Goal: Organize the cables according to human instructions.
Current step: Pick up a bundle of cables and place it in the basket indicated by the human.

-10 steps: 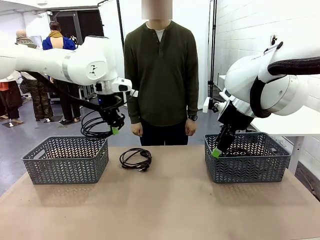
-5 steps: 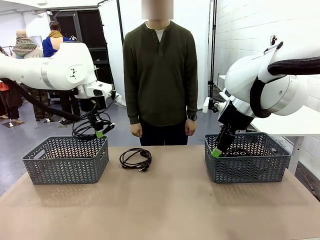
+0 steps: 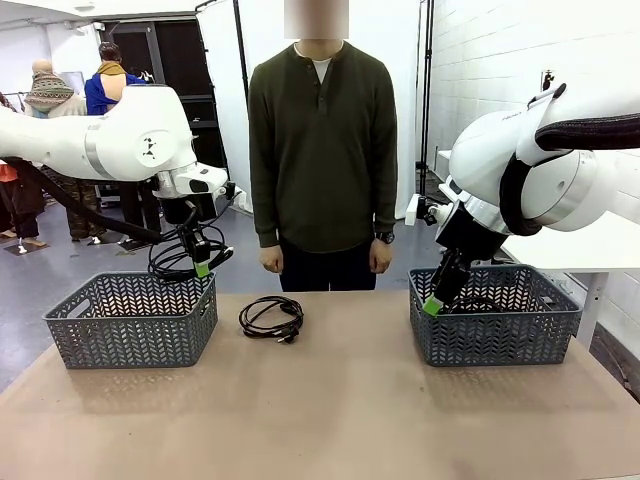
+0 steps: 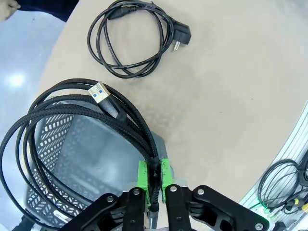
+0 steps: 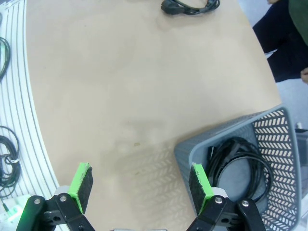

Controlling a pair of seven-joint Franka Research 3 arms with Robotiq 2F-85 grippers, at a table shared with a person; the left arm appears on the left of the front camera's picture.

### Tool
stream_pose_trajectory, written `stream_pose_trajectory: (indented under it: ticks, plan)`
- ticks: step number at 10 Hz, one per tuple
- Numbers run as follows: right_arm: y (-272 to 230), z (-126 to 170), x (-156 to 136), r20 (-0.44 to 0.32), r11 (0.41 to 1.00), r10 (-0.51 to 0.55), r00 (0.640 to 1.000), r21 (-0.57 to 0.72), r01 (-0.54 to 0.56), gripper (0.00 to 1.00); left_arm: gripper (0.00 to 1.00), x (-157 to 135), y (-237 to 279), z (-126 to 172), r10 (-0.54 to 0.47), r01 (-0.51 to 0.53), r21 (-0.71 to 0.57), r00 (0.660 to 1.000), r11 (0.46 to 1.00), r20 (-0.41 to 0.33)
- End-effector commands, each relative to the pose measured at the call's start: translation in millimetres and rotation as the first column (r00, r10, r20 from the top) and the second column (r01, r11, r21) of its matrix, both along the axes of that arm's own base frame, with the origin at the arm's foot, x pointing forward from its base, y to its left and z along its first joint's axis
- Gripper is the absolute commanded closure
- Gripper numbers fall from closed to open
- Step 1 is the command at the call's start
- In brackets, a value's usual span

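Observation:
My left gripper [image 3: 203, 268] is shut on a coiled black braided cable [image 3: 172, 262] and holds it in the air over the far right corner of the left grey basket [image 3: 130, 318]. In the left wrist view the green pads [image 4: 142, 174] pinch the cable's bundled strands, and its gold plug [image 4: 100, 91] points up above the basket [image 4: 91, 159]. A second coiled cable [image 3: 272, 317] lies on the table between the baskets, its plug [image 4: 181, 35] turned outward. My right gripper [image 3: 432, 303] hangs open at the near left corner of the right basket [image 3: 495, 315]. A third cable [image 5: 240, 168] lies in that basket [image 5: 274, 139].
The person [image 3: 322, 140] stands at the far edge of the table, facing me. Both hands [image 3: 273, 262] hang down at the sides. The tan tabletop [image 3: 330, 410] stretches bare in front of the baskets. Loose cords [image 4: 281, 185] lie on a white grooved surface beyond the table's edge.
My left arm has carried the coiled cable leftward, from beside the left basket's right end to over its far right corner. The right arm and the person have stayed still.

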State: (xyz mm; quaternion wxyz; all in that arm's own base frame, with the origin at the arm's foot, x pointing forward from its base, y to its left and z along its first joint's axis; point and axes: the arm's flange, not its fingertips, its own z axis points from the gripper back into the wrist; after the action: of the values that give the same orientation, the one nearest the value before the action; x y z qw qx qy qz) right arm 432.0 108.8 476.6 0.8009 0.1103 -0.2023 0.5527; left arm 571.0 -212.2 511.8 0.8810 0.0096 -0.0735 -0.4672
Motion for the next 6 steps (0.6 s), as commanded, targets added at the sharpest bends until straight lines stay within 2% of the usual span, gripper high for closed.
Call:
stream_pose_trajectory:
  ticks: [1,3,6]
  plan:
    - [0.8,1.4,3.9,-0.004,1.000,-0.001,1.000,-0.013,0.001,0.00,1.00,3.2,0.9,2.8,0.015,-0.015,-0.001,1.000,1.000,0.003]
    - [0.8,1.4,3.9,-0.004,1.000,-0.001,1.000,-0.013,0.001,0.00,1.00,3.2,0.9,2.8,0.015,-0.015,-0.001,1.000,1.000,0.003]
    - [0.8,1.4,3.9,-0.004,1.000,-0.001,1.000,-0.013,0.001,0.00,1.00,5.9,13.5,2.8,-0.055,0.055,0.028,0.998,0.998,0.009]
